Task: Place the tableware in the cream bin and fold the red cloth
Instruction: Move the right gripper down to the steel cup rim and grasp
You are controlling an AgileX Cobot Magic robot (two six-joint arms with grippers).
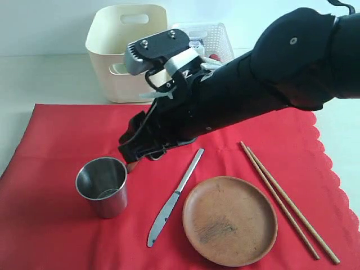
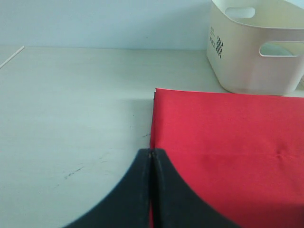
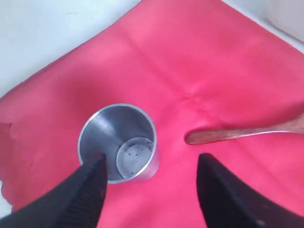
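The right gripper (image 3: 152,164) hangs spread wide, holding nothing, well above the red cloth (image 1: 50,214) in the left centre of the exterior view. Under one finger stands the steel cup (image 3: 118,142), upright and open-mouthed. Beside it, in the gap between the fingers, lies the handle end of the wooden spoon (image 3: 242,133). The arm hides most of the spoon from the exterior camera.

Just right of the cup lies the table knife (image 1: 174,197), slanting from blade tip at lower left to handle at upper right. Next come the round brown plate (image 1: 229,220), lower centre, and the chopsticks (image 1: 287,199), running upper left to lower right.

The cream bin (image 1: 112,84) stands beyond the cloth, upper left, with a white basket (image 1: 216,36) beside it.

The left gripper (image 2: 151,154) is pressed together, empty, over the cloth's edge by the bare table (image 2: 71,104).
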